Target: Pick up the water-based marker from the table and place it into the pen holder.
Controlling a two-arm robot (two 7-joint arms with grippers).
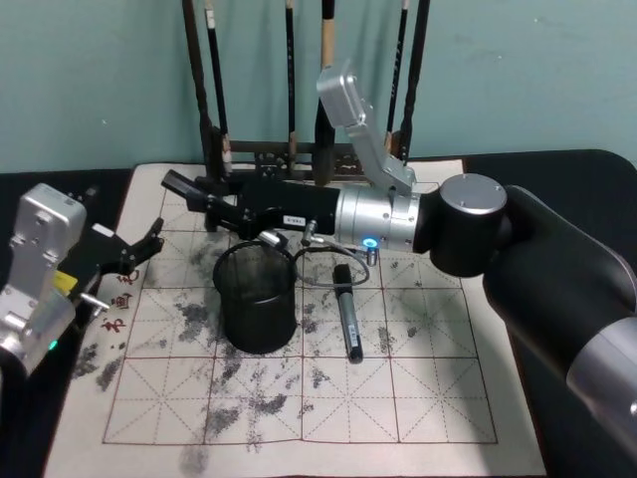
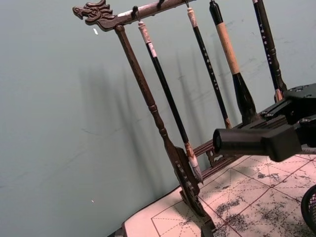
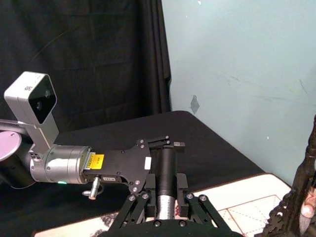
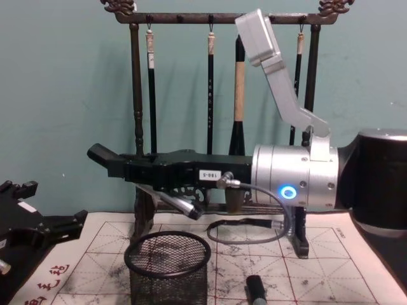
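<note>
One black, silver-ended marker (image 4: 180, 203) clamped in right gripper (image 4: 124, 168) above pen holder (image 4: 168, 274); left gripper (image 1: 142, 249) open.

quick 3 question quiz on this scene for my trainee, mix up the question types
1. True or false: the pen holder lies on its side.
2. The loose marker on the mat is: A) inside the holder B) at the holder's right, robot's side C) behind the brush rack.
3. What is the right gripper clamping over the holder?

Key: 1 false, it stands upright. 2 B. 3 a second marker, tilted. The left gripper sits open at the mat's left edge.
</note>
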